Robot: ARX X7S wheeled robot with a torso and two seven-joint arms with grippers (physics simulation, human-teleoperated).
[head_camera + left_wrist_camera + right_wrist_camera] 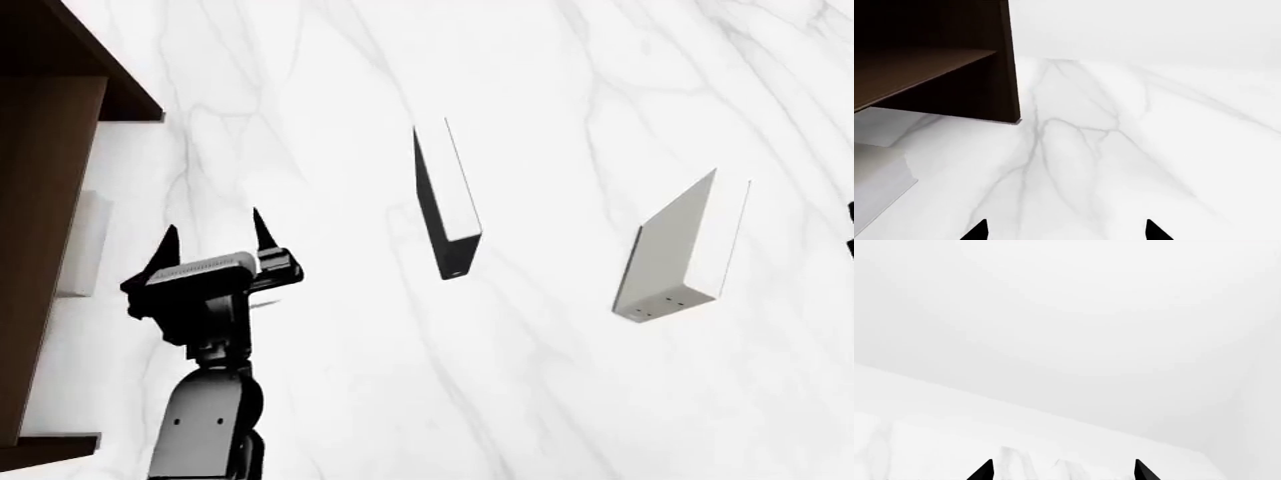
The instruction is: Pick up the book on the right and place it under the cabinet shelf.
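The pale off-white book (pixel 83 245) lies on the table against the open side of the dark brown cabinet shelf (pixel 51 150), its far part hidden by the wood. In the left wrist view the book (pixel 877 180) sits near the cabinet shelf (pixel 934 65), below its inner board. My left gripper (pixel 214 228) hangs just right of the book, open and holding nothing; its black fingertips (pixel 981 229) stand wide apart over bare marble. My right gripper (pixel 1063 469) is open and empty, facing white surface.
A black book (pixel 447 200) stands on edge mid-table. A grey book with small dots on its spine (pixel 681 250) stands tilted to the right of it. The white marble table (pixel 334 380) spreads around them. A dark sliver shows at the right edge of the head view.
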